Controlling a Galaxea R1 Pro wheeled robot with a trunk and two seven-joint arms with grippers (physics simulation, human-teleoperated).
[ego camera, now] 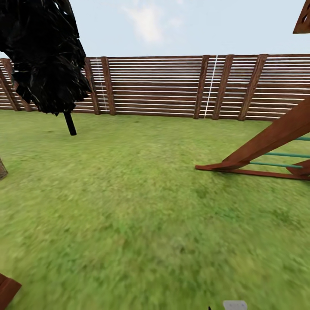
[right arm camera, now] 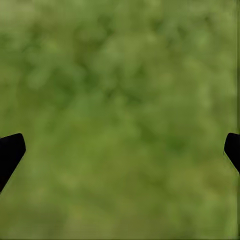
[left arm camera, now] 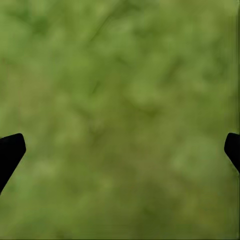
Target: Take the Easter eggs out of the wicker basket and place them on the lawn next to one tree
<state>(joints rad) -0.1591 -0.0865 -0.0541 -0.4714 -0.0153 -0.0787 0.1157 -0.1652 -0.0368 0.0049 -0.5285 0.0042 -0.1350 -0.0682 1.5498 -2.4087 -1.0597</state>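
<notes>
Green lawn (ego camera: 142,206) is stretching to the fence (ego camera: 172,86) at twelve o'clock while both grippers (left arm camera: 120,145) (right arm camera: 120,145) are hanging spread and empty, seemingly in transit, a possible wicker basket (ego camera: 2,168) sliver at nine o'clock.

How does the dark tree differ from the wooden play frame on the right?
The dark tree is black and stands upright on a thin trunk at the left; the play frame is reddish-brown, with slanted beams and teal rungs, at the right. Both stand on the lawn before the fence.
</notes>
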